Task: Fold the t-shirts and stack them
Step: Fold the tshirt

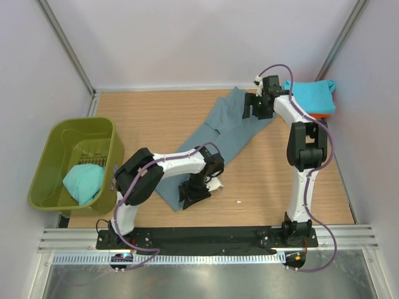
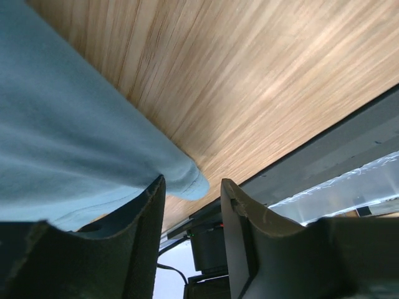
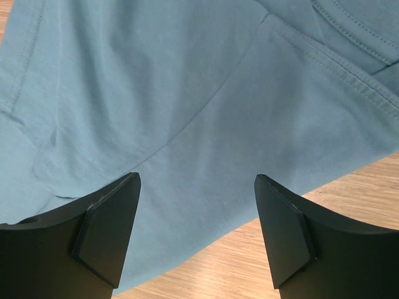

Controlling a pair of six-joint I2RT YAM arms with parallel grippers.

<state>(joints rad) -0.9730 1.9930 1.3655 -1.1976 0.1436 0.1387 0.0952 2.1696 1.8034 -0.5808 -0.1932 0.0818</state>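
The slate blue-grey t-shirt (image 1: 230, 128) lies flat on the wooden table (image 1: 156, 118), its long axis running diagonally from near-left to far-right. My left pincer (image 2: 192, 187) sits at the near end, jaws partly apart and gripping nothing; a cloth corner shows just past the tips, toward the left finger. My right pincer (image 3: 198, 180) hovers over the far end, jaws wide and empty, with cloth spread across the whole gap. Each arm is nearest its own end, so I judge the fold runs along that diagonal.
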